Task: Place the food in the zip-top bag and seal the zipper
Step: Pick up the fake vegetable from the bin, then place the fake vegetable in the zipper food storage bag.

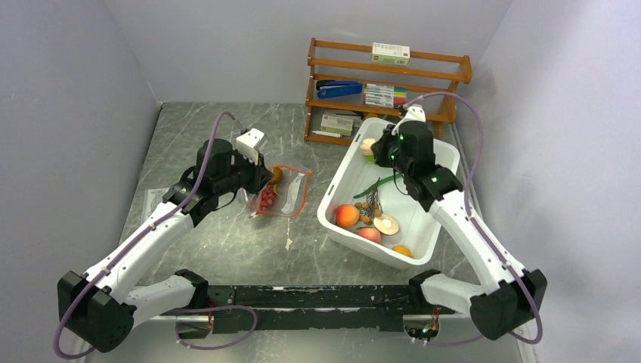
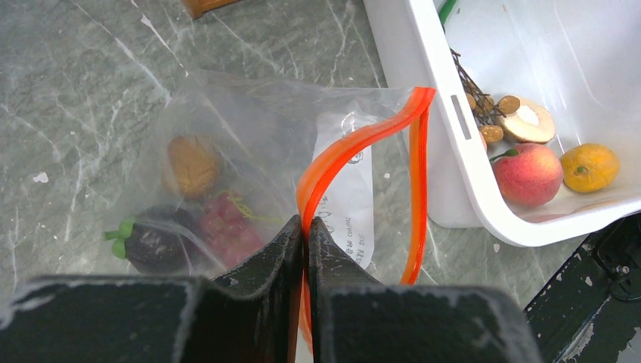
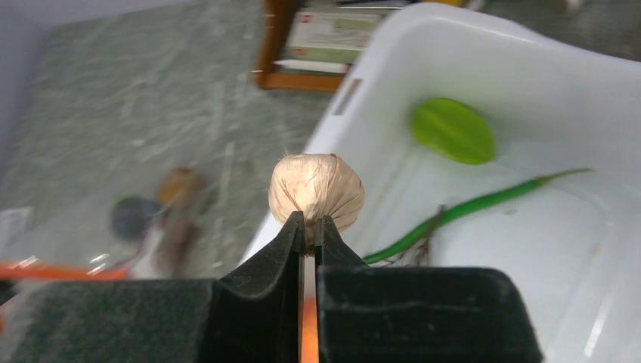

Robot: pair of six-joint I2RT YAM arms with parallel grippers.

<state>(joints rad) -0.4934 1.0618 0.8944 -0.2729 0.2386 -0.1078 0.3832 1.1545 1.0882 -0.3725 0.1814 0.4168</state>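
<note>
Over the bin rim [image 1: 336, 185], right claw [image 3: 310, 223] tight around pale bulb [image 3: 316, 185]; left claw [image 2: 305, 227] tight on zipper [image 2: 355, 140]

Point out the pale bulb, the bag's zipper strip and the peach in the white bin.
pale bulb [image 3: 316, 189], right wrist view, middle of its papery skin.
zipper strip [image 2: 355, 140], left wrist view, on its upper curved run.
peach [image 2: 527, 175], left wrist view, centre of its reddish side.

My left hand [image 2: 305, 225] pinches the zipper [image 2: 355, 140] of the zip-top bag [image 2: 249, 106]; inside the bag lie a red grape bunch [image 2: 227, 227], a dark fruit [image 2: 155, 246], a brown lump [image 2: 193, 165]; right of the bag, a white bin [image 2: 446, 174] holds a peach [image 2: 529, 174].
</note>
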